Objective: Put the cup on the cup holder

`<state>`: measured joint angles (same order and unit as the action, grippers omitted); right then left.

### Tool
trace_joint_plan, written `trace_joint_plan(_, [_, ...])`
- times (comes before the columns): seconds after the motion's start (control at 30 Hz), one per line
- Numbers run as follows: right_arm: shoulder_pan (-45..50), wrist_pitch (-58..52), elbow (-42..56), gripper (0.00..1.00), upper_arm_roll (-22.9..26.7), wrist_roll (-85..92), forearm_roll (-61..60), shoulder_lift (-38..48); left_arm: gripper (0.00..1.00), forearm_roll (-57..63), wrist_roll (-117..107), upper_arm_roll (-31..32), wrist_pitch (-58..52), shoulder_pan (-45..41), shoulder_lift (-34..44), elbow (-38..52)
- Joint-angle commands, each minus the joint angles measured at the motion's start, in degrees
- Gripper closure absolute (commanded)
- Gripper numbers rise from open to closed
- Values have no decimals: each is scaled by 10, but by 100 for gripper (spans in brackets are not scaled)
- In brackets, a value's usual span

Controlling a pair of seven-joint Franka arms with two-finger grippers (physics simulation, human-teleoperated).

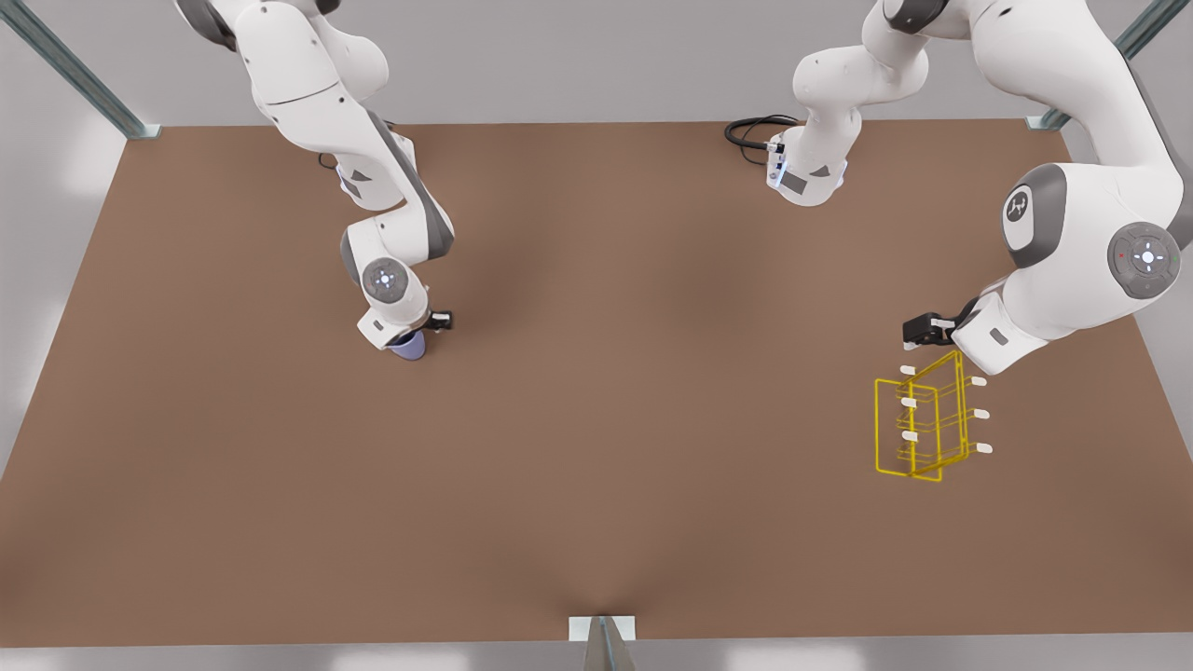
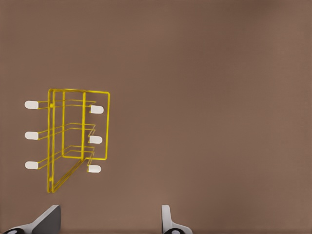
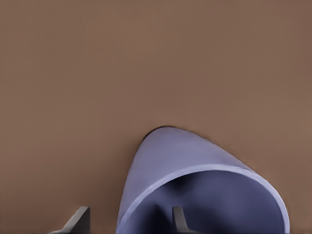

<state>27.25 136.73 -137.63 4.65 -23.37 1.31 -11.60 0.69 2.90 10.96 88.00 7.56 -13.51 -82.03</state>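
Note:
The lavender-blue cup (image 1: 409, 346) stands on the brown table at the front view's left, its mouth toward my right wrist (image 3: 195, 170). My right gripper (image 1: 399, 334) (image 3: 127, 222) is low over it and open. One finger (image 3: 178, 219) is inside the cup's mouth, and the other finger (image 3: 78, 219) is outside, apart from the wall. The yellow wire cup holder (image 1: 923, 424) (image 2: 73, 139) with white-tipped pegs stands at the front view's right. My left gripper (image 1: 974, 349) (image 2: 109, 222) hovers just behind it, open and holding nothing.
The table's brown surface (image 1: 652, 391) stretches wide between the cup and the holder. A black cable (image 1: 750, 130) lies at the back by one arm's base. Metal frame posts stand at the table's corners.

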Motion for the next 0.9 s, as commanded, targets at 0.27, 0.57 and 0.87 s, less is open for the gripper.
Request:
trace_joint_plan(0.27, [-1, -52, 28, 79, 0, 12, 2, -2, 0, 1, -1, 0, 0, 0, 1, 0])
trace_joint_plan(0.57, [19, -153, 177, 79, -25, 43, -198, -1, 0, 1, -2, 0, 1, -1, 1, 0])
trace_joint_plan(0.87, [148, -78, 588, 79, -25, 191, -637, -293, 0, 1, 2, 0, 0, 2, 0, 0])
